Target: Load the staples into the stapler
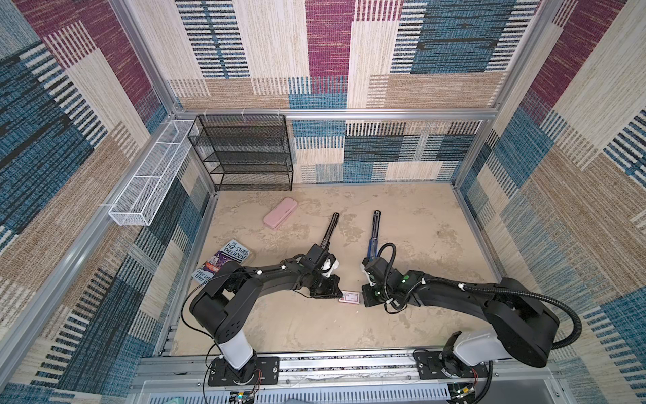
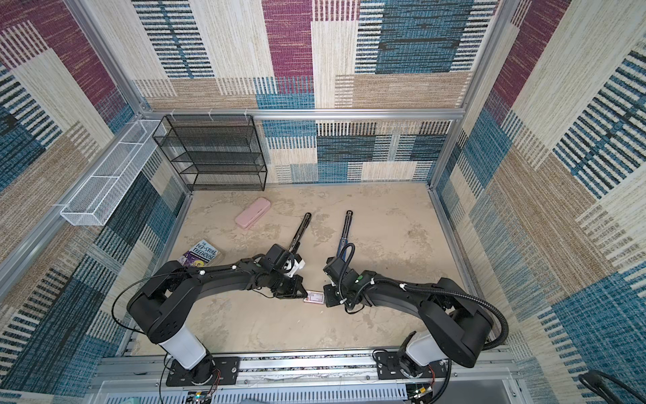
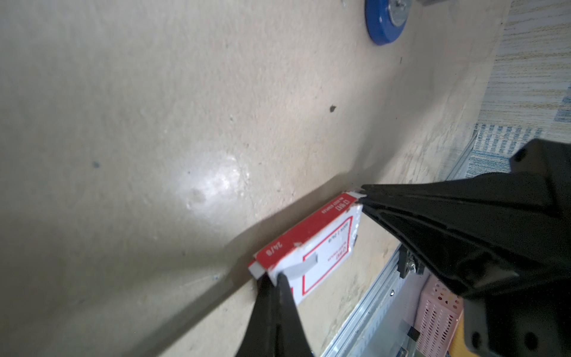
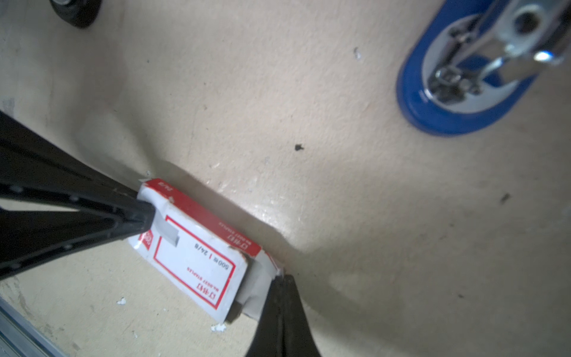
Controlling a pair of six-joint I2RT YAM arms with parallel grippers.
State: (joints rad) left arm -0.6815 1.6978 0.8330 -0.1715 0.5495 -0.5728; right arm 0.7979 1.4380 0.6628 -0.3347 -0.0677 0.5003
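Note:
The staples' small white box with red edges (image 1: 349,298) (image 2: 316,298) lies flat on the beige table between my two grippers; the staples are hidden inside. My left gripper (image 1: 339,296) (image 3: 273,278) is shut on a grey tab at one end of the box (image 3: 324,247). At the opposite end my right gripper (image 1: 362,298) (image 4: 282,278) is shut on the grey inner flap of the box (image 4: 197,256). The stapler (image 1: 373,231) (image 4: 463,77), blue and black with bright metal inside, lies farther back. A second long black piece (image 1: 331,231) lies left of it, and the wrists hide whether the two join.
A pink oblong case (image 1: 280,217) lies toward the back left, and a paperback book (image 1: 227,260) sits at the left edge. A black mesh shelf (image 1: 244,154) stands in the back left corner, and a white mesh basket (image 1: 150,175) hangs on the left wall. Patterned walls enclose the table.

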